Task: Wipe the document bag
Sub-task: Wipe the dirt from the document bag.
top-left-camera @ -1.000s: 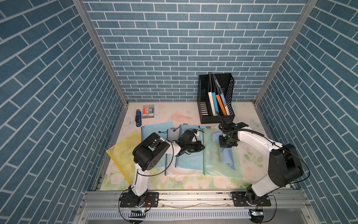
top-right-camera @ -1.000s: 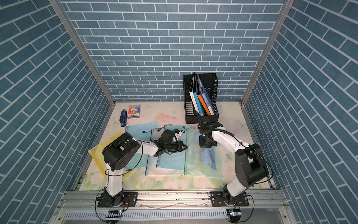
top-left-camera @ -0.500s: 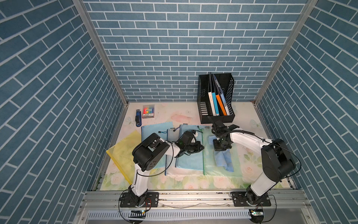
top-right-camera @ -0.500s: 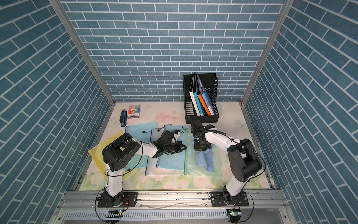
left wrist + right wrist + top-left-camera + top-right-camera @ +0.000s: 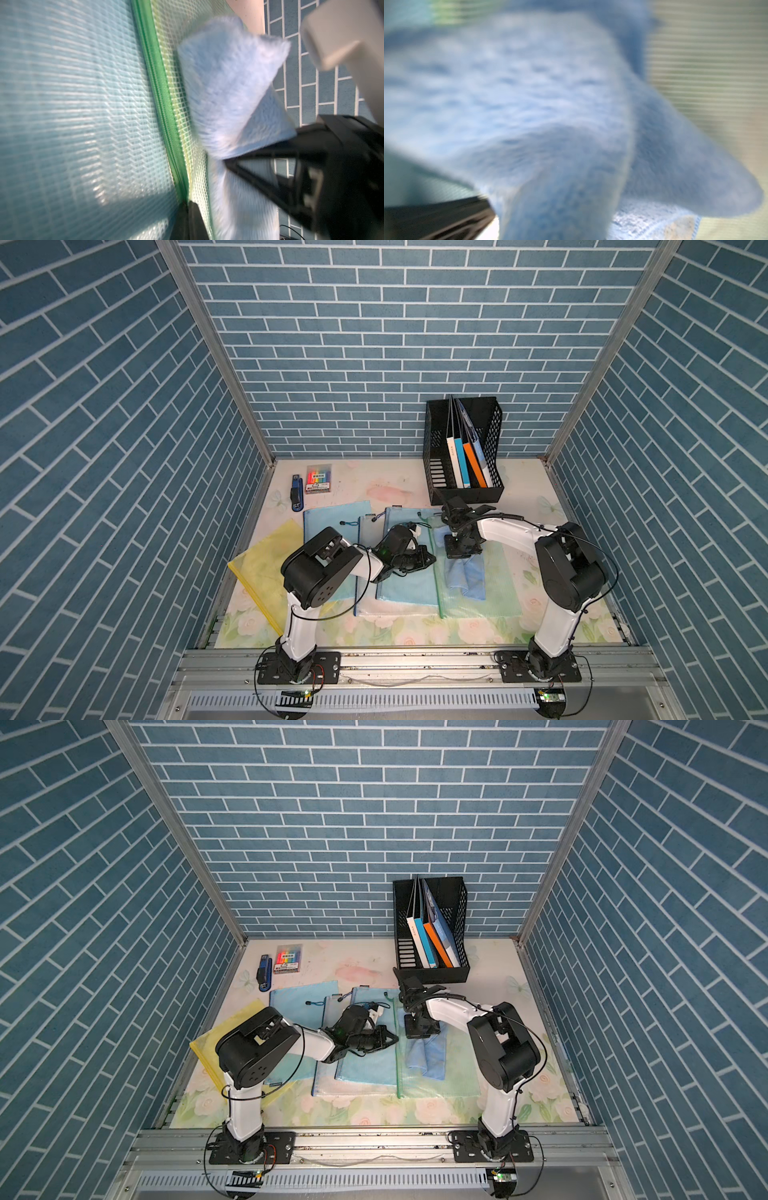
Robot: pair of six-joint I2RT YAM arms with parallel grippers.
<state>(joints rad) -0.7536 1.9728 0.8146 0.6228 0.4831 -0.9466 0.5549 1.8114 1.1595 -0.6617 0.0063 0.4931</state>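
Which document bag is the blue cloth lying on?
The green-zippered mesh bag, rightmost; the cloth rests on it, not on the blue bags or yellow bag.

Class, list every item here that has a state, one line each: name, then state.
Green bag: lying flat.
Cloth: bunched, on green bag.
Right gripper: shut on cloth.
Left gripper: shut, tips at green bag's zip edge.
Blue bags: flat, overlapping.
Rack: upright, books inside.

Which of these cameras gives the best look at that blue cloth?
A top view: the whole blue cloth lies on the green-edged document bag, its far end under the right gripper. Both top views show this. The left wrist view shows part of it, blurred; the right wrist view is filled by it, badly blurred.
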